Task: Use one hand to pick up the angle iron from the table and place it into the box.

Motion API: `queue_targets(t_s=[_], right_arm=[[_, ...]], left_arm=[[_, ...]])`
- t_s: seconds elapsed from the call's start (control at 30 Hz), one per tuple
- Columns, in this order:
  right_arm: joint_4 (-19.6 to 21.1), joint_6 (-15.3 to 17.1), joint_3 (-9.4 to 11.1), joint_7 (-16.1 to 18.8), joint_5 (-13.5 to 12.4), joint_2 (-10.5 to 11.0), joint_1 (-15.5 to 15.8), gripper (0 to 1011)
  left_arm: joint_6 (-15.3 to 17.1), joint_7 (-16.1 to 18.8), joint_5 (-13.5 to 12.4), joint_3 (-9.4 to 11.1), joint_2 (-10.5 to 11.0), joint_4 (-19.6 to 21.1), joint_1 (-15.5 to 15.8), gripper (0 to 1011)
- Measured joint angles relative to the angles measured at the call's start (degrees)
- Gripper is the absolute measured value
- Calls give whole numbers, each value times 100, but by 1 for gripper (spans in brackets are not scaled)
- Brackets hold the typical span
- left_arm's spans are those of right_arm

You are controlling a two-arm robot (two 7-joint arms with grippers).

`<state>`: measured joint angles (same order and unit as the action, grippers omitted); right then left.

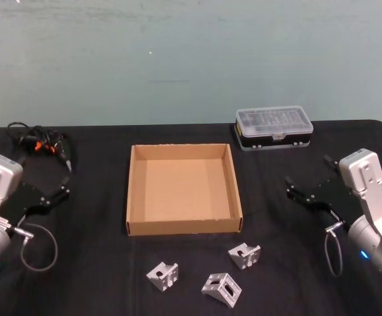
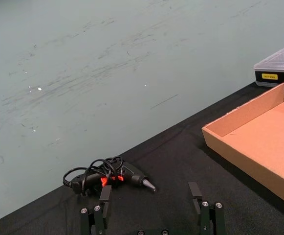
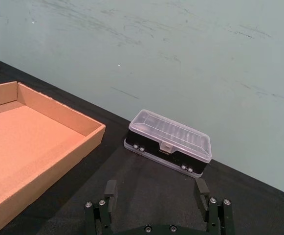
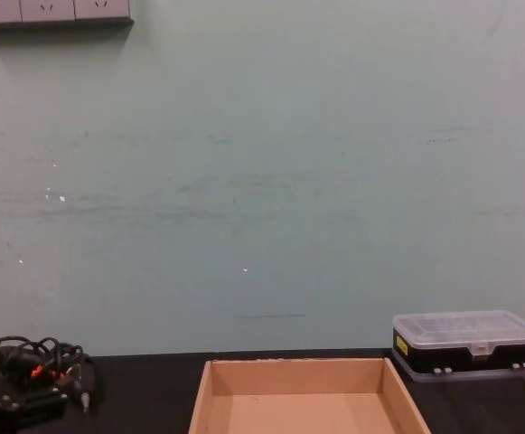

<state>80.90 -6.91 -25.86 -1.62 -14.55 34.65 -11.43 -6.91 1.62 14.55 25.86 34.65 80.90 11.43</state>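
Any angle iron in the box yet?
No, the box holds nothing; all three angle irons lie on the table in front of it.

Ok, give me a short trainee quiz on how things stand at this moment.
1. How many angle irons lie on the table?
2. True or false: the box holds an angle iron.
3. The left hand and the right hand are: A. open and empty, one on each side of the box; B. both shut on angle irons; C. both inside the box.

Key: 1. three, all in front of the box; 2. false, the box is empty; 3. A.
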Motion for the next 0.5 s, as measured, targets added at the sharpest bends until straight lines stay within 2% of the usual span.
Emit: queue_targets(t_s=[0.5], right_arm=[[0,0,0,0,0,0,0,1000]], left_arm=[[0,0,0,0,0,0,0,1000]])
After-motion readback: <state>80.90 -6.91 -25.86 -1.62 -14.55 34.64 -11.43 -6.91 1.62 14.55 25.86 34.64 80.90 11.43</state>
